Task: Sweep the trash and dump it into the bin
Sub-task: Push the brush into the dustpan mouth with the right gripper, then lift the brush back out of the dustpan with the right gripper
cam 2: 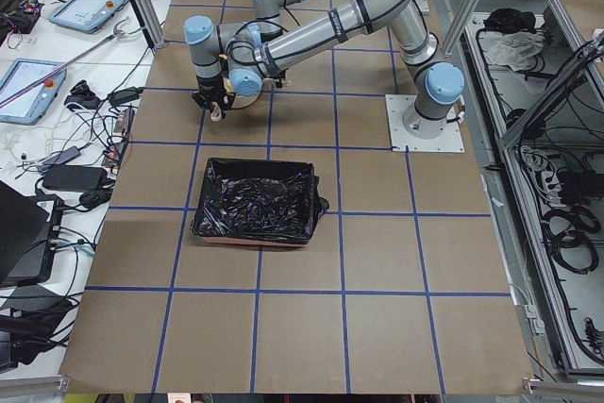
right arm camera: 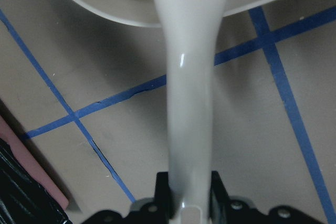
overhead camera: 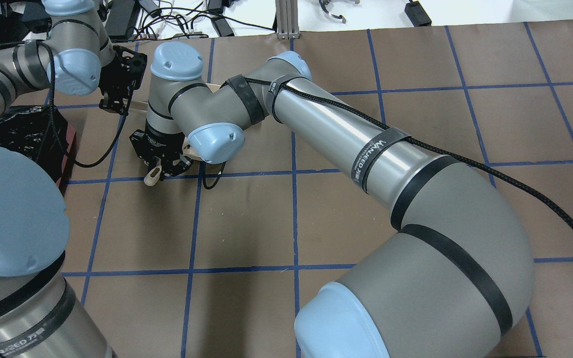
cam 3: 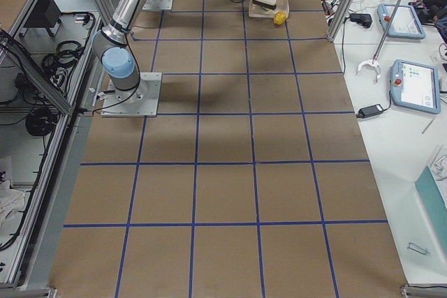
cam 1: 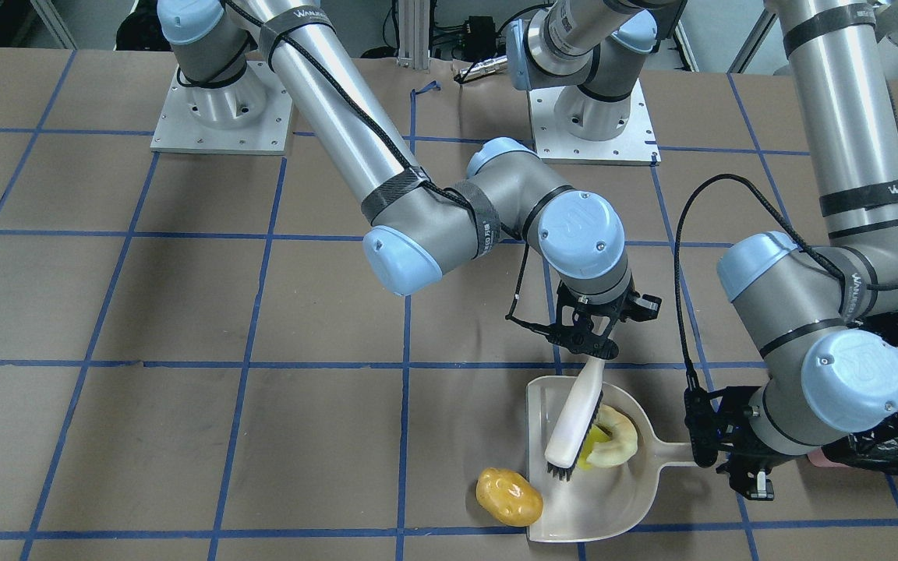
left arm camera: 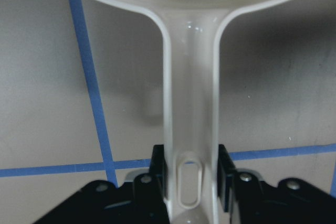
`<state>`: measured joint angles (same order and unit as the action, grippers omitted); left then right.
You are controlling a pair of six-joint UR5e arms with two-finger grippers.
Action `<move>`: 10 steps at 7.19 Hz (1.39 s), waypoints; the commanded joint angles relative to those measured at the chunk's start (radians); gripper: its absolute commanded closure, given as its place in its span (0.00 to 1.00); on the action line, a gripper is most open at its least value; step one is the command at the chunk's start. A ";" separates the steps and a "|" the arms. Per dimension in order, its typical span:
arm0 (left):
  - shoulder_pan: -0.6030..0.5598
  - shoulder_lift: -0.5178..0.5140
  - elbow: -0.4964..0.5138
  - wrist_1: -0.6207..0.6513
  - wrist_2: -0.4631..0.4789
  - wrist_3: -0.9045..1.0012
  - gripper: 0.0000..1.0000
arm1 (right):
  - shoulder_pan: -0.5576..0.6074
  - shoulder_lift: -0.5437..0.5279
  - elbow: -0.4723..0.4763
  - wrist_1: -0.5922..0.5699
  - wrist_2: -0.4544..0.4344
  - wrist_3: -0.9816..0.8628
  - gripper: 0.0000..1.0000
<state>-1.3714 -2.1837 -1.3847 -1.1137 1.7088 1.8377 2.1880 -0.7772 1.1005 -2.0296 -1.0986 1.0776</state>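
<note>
The cream dustpan lies on the table, and my left gripper is shut on its handle. My right gripper is shut on a white brush, whose black bristles rest inside the pan. Behind the brush, in the pan, lie the curved tan bread piece and the yellow sponge. The glossy golden potato-like lump sits on the table, touching the pan's open edge. The bin, lined with a black bag, stands right behind my left arm.
The table is brown paper with a blue tape grid. Both arm bases are bolted at the robot's side. Beyond the table's far edge, tablets and cables lie on a side bench.
</note>
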 commanded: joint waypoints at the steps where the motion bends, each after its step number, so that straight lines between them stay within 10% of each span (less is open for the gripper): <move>1: 0.000 -0.001 0.000 0.000 0.000 0.000 0.79 | 0.007 -0.022 -0.008 0.008 0.014 -0.005 1.00; 10: 0.000 0.004 0.000 0.000 0.005 0.000 0.79 | -0.142 -0.116 0.004 0.526 -0.346 -0.427 1.00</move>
<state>-1.3714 -2.1798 -1.3852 -1.1137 1.7130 1.8377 2.0740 -0.8930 1.1057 -1.5612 -1.3967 0.7414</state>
